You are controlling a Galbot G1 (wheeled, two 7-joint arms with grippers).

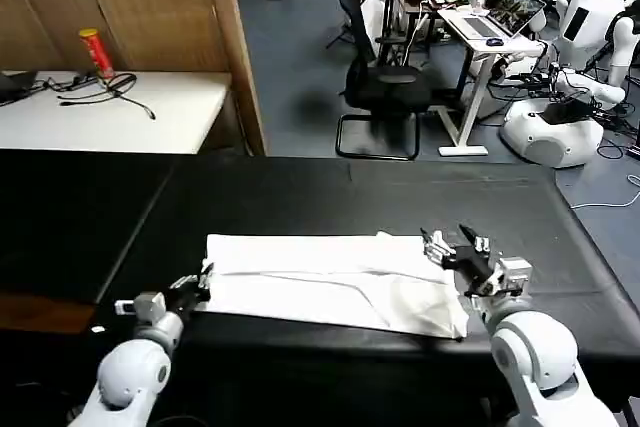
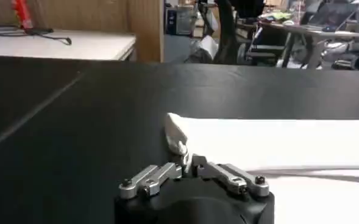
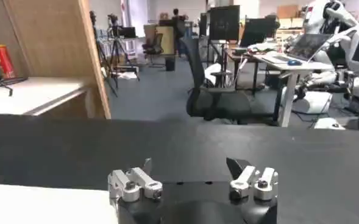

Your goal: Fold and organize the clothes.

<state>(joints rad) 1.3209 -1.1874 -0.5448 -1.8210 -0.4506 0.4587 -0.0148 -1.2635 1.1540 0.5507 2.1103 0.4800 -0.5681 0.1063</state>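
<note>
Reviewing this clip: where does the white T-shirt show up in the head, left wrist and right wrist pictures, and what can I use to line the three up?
Head view: the white T-shirt lies folded into a long band on the black table, between the left gripper and right gripper.
Left wrist view: T-shirt just beyond the gripper's fingers, which pinch its edge.
Right wrist view: white patch at the lower corner beside the open gripper.
Shared landmark: the red canister on the white desk.

A black table (image 1: 300, 197) bears a folded white T-shirt (image 1: 330, 282).

White tee (image 1: 330, 282) folded, flat.
</note>
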